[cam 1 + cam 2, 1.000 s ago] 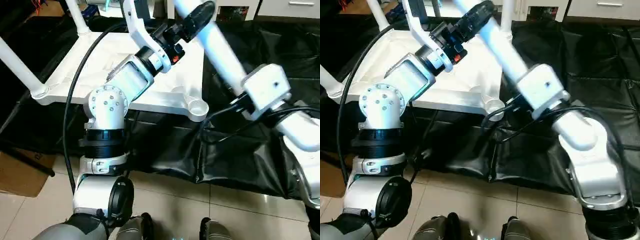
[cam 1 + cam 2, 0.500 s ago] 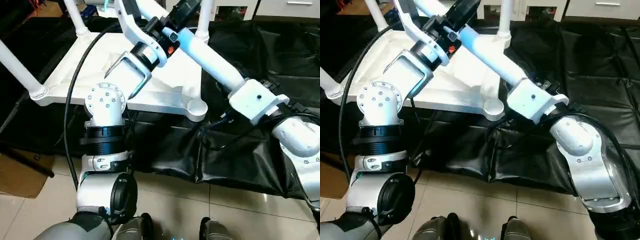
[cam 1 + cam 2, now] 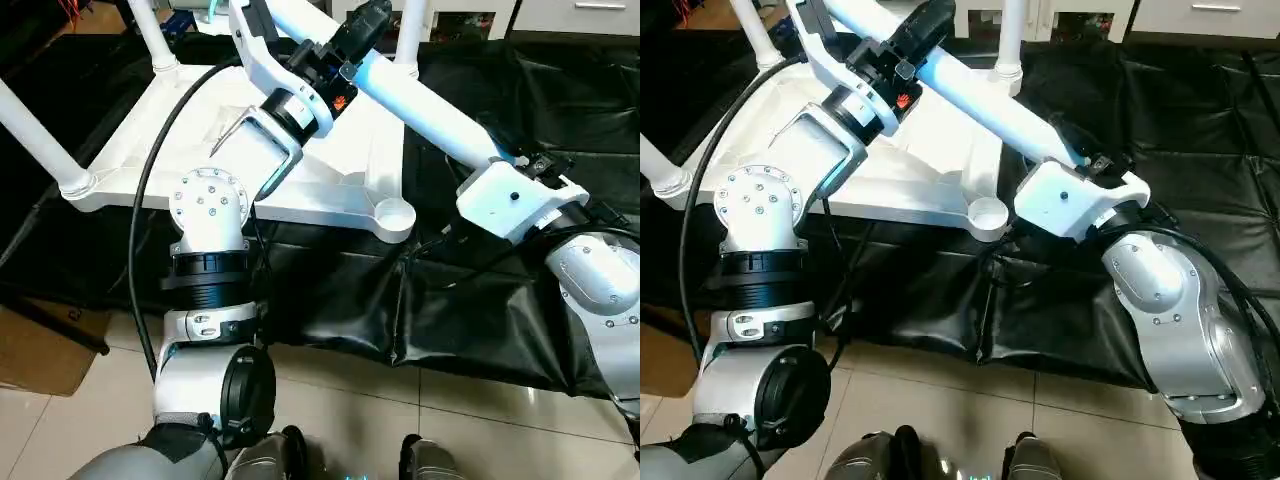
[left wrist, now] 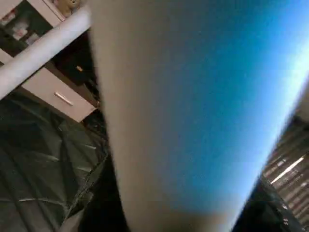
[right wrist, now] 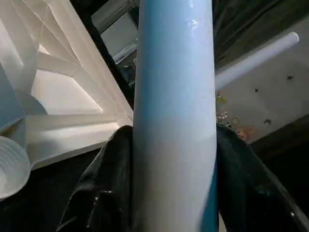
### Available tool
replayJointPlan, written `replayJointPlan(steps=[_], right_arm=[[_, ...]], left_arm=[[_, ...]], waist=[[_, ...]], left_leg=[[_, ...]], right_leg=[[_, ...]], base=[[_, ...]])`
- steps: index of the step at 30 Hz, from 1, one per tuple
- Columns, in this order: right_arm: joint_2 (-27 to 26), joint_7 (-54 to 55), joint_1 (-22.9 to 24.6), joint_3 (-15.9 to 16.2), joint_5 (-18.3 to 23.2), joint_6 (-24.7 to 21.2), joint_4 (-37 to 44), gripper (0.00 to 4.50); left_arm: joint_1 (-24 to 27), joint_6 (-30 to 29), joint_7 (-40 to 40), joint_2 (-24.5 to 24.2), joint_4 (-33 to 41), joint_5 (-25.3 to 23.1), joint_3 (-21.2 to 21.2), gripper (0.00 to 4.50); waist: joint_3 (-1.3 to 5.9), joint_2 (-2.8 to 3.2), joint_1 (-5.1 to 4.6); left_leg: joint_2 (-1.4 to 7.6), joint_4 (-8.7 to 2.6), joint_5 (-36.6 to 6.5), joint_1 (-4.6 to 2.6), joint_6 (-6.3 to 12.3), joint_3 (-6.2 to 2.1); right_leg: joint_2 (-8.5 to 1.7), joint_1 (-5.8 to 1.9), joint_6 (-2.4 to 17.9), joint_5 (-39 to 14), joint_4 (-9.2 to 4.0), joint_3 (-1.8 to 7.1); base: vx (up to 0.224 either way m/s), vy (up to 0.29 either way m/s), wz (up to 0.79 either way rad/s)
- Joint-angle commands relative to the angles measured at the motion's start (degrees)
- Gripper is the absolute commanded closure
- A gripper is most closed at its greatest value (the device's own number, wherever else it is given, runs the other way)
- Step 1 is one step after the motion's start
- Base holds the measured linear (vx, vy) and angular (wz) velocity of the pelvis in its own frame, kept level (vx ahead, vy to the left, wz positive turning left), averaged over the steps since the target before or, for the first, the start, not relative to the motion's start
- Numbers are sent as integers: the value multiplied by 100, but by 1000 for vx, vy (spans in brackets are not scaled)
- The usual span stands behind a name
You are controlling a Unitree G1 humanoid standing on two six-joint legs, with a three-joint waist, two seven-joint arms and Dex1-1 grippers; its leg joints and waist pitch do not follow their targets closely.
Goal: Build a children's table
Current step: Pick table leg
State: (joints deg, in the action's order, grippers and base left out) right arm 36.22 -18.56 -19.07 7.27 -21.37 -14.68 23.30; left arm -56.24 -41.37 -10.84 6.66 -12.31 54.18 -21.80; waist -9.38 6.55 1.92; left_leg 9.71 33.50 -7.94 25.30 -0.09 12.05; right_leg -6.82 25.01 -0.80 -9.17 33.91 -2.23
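Observation:
The children's table top (image 3: 200, 110) lies upside down on a black mat, ribbed side up. Three white legs stand in its sockets: near left (image 3: 35, 130), far left (image 3: 150, 30) and far right (image 3: 410, 30). The near right socket (image 3: 397, 213) is empty. A loose table leg (image 3: 430, 105) slants above the top's right side. My right gripper (image 3: 1077, 150) is shut on its lower part, black fingers (image 5: 108, 183) hugging the tube. My left gripper (image 3: 360, 25) is shut on the upper part, and that leg (image 4: 193, 96) looms close in the left wrist view.
The black mat (image 3: 520, 330) covers the work table under and to the right of the children's table. A cardboard box (image 3: 40, 350) sits on the tiles at lower left. A black cable (image 3: 140, 200) loops beside my left arm. White drawers (image 3: 570, 15) stand at the back.
The held leg has swung lower and flatter, away from the camera and over the table top. My left gripper's fingers have closed in around its upper part. The right grip is unchanged.

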Motion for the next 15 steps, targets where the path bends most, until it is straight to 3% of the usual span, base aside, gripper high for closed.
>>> replayJointPlan(steps=[1,14,15], right_arm=[[38,9,12,83,-172,-1,-86,266],[-42,-81,8,120,-288,62,-121,266],[-53,-90,6,113,-263,69,-125,231]], left_arm=[[-104,17,54,-7,42,76,-35,262],[-117,84,85,-26,18,188,-66,286],[-120,84,75,-26,11,189,-65,286]], waist=[[470,-124,-18],[490,-133,-17],[490,-134,-18]], left_leg=[[194,-337,-1279,-249,646,-163],[194,-312,-1169,-248,734,-157],[194,-311,-1160,-246,738,-158]], right_leg=[[-75,-309,1247,-941,-378,77],[-75,-317,1300,-848,-361,80],[-75,-319,1301,-843,-359,79]], base=[[0,0,0],[0,0,0],[0,0,0]])
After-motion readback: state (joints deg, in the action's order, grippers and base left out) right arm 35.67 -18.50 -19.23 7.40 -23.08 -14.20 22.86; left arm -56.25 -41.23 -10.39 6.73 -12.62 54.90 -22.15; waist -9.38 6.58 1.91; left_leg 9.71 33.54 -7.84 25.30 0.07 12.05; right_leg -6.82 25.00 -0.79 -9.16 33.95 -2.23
